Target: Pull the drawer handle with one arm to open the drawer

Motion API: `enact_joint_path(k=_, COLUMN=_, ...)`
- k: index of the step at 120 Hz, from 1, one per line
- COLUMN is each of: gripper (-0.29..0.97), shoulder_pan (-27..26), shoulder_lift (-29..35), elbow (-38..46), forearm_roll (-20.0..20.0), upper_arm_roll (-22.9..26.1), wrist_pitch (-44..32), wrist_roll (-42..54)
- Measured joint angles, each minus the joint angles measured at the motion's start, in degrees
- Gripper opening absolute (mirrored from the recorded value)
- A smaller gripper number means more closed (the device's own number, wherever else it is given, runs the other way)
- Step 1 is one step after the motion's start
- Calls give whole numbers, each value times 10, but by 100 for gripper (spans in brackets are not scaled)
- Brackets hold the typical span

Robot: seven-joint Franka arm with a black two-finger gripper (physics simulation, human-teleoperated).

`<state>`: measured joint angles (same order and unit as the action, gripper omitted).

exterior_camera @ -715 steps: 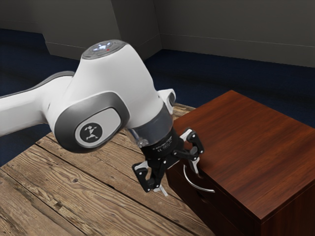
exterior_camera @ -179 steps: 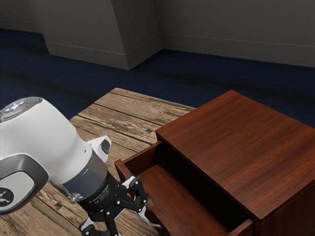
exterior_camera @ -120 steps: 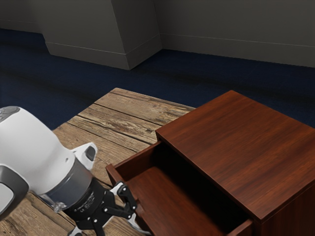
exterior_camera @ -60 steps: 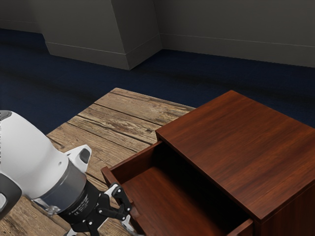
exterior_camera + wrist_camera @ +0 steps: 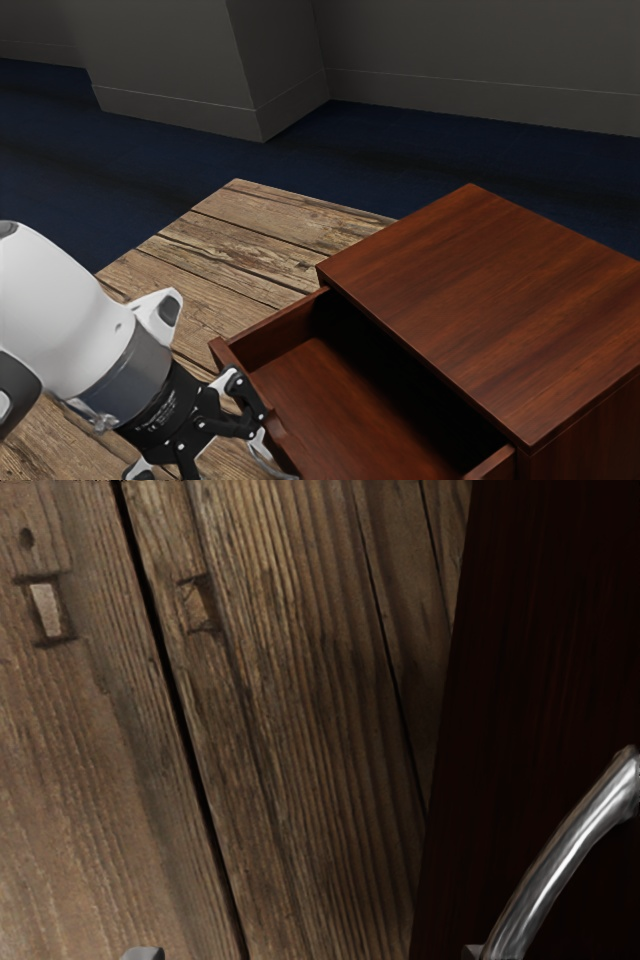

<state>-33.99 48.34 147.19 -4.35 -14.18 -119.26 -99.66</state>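
The gripper (image 5: 222, 440) holds its fingers spread wide; in the wrist view its two grey fingertips (image 5: 143, 954) stand far apart above the planks of the table (image 5: 250, 730). The curved metal handle (image 5: 565, 865) runs just beside one fingertip, mounted on the dark drawer front (image 5: 530, 680); whether that finger touches it cannot be told. Past the fingers, the drawer (image 5: 268, 338) stands well out of the cabinet (image 5: 480, 290), its reddish wooden inside open to view. The cabinet sits on the table, on the far side of the drawer from the fingers. Farther off lie the dark blue floor (image 5: 120, 170) and a grey wall (image 5: 450, 50).
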Motion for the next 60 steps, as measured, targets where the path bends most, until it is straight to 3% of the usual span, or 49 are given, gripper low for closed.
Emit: enact_joint_path(k=60, gripper=36, shoulder_pan=1, shoulder_lift=-7, elbow=-35, forearm_roll=-10, upper_arm_roll=-1, wrist_pitch=7, wrist_roll=40)
